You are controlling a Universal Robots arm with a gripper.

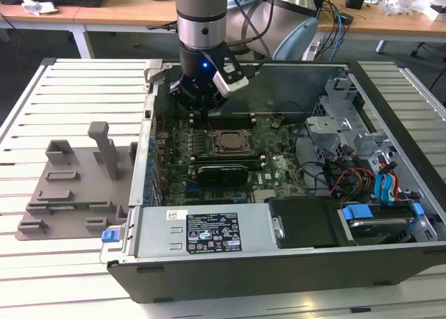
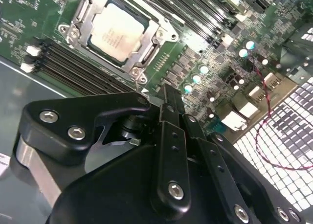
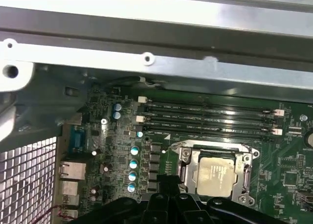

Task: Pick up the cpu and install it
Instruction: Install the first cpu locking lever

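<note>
The gripper hangs inside the open computer case, just above the motherboard near the memory slots. It is pressed together; in the second wrist view its black linkage is seen from behind. Nothing can be seen held in it. The cpu lies flat in the socket just beyond the gripper, its silver top facing up, and the metal socket frame surrounds it; in the first wrist view the cpu sits right beside the gripper's dark body, apart from it. A row of pale-topped capacitors stands next to the socket. Well away from the gripper, outside the case, a grey plastic tray rests on the slatted white surface, and the power supply sits at the case's near wall.
</note>
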